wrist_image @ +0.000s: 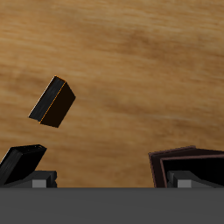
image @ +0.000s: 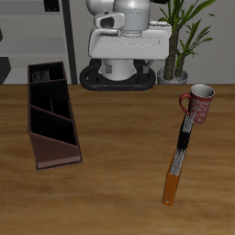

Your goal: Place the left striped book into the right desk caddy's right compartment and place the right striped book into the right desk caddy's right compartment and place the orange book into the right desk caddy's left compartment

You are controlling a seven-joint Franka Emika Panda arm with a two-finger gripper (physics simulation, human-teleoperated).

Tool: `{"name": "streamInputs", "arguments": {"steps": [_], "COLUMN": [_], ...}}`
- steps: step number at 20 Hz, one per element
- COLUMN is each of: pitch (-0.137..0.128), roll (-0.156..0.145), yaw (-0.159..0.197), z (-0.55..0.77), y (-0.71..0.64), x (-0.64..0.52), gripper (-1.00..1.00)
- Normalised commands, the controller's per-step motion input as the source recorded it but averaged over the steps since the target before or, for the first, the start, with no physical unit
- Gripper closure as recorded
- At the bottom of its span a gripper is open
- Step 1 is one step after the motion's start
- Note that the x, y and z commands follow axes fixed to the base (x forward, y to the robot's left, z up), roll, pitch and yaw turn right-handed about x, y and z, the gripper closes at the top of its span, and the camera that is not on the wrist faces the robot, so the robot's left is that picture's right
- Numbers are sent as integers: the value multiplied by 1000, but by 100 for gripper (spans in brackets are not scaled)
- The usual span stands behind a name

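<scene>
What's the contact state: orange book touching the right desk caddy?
Apart. The exterior view shows a stretch of table between the orange book and the right desk caddy.

- Table [image: 119,174]: wood-grain top.
- Right desk caddy [image: 52,115]: lies flat on it.
- Orange book [image: 172,184]: lies near the front edge, end to end with a black book [image: 183,138].
- Mug [image: 198,103]: stands beyond them.
</scene>
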Motion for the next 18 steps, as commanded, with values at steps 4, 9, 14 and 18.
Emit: {"name": "streamInputs", "arguments": {"steps": [4,9,14,18], "pitch": [-2,-19,-20,2], "roll": [-4,31,14,-14], "yaw": [-56,-42,-10,-63], "z": [-86,-30,-16,-138], "y": [287,323,176,117], "x": [382,291,210,426], "gripper": [-100,-100,-100,-100]}}
